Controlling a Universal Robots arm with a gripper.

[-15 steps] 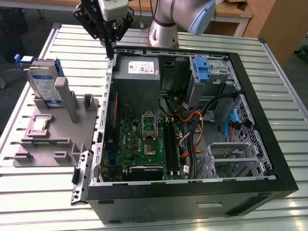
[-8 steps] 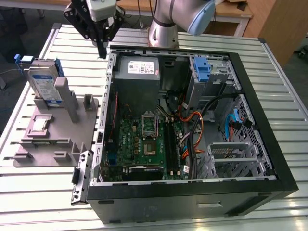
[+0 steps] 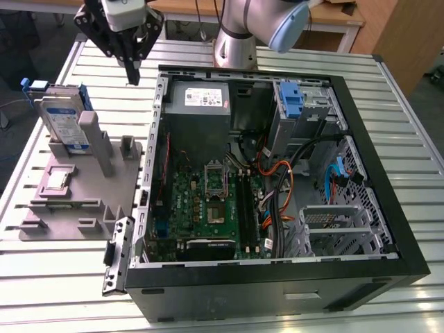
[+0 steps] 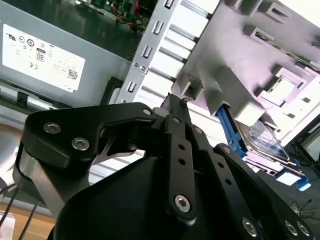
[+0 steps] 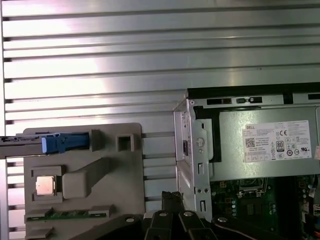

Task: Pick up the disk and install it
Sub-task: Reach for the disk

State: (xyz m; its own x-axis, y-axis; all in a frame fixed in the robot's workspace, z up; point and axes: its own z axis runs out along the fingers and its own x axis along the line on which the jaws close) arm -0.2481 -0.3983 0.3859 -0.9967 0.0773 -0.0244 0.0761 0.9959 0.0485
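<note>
Hovering above the table (image 3: 69,277) between disk (image 3: 62,121) and computer case (image 3: 399,208), gripper (image 3: 132,75) pointing down, closed tight, empty

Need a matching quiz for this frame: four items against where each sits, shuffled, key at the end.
Items
1. disk
2. gripper
3. power supply
4. blue bracket

Places
A. inside the case, far corner on the exterior view's right
B. above the table, just outside the case wall, shut and empty
C. standing in the grey holder, outside the case
D. inside the case, white sticker on top

Pairs: 1-C, 2-B, 3-D, 4-A
</note>
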